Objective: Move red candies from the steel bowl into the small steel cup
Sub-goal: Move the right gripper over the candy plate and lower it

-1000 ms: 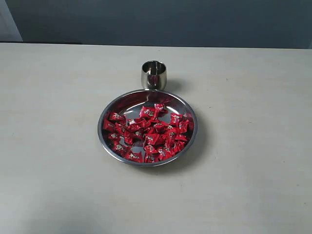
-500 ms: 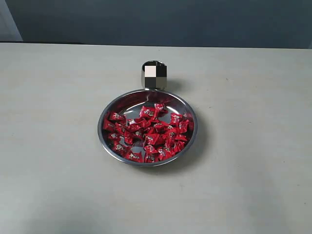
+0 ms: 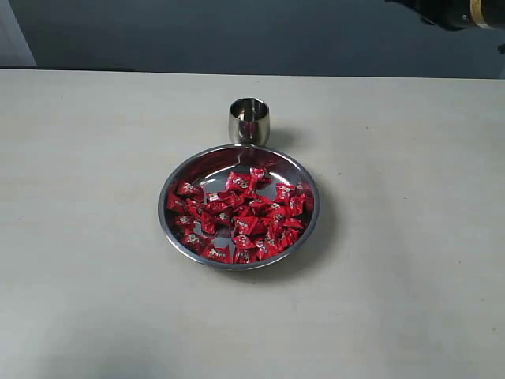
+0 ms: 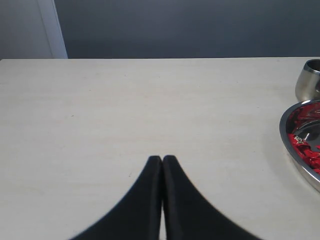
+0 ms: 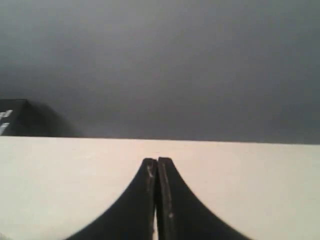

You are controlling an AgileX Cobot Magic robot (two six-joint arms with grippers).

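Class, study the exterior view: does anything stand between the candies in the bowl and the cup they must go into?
Nothing visible does. The cup stands right beside the bowl, at its far edge, open mouth up. Only the bowl's own low rim lies between the candies and it.

Exterior camera: raised, looking obliquely down on the bench (image 3: 95, 197) toward a dark wall (image 3: 237, 35), bowl (image 3: 213, 167) and cup (image 3: 249, 121) central. Left wrist camera: low, sighting along the bench past the left fingers (image 4: 145, 200), sharing bowl and cup at its margin. Right wrist camera: low behind the right fingers (image 5: 172, 210), sharing only the bench.
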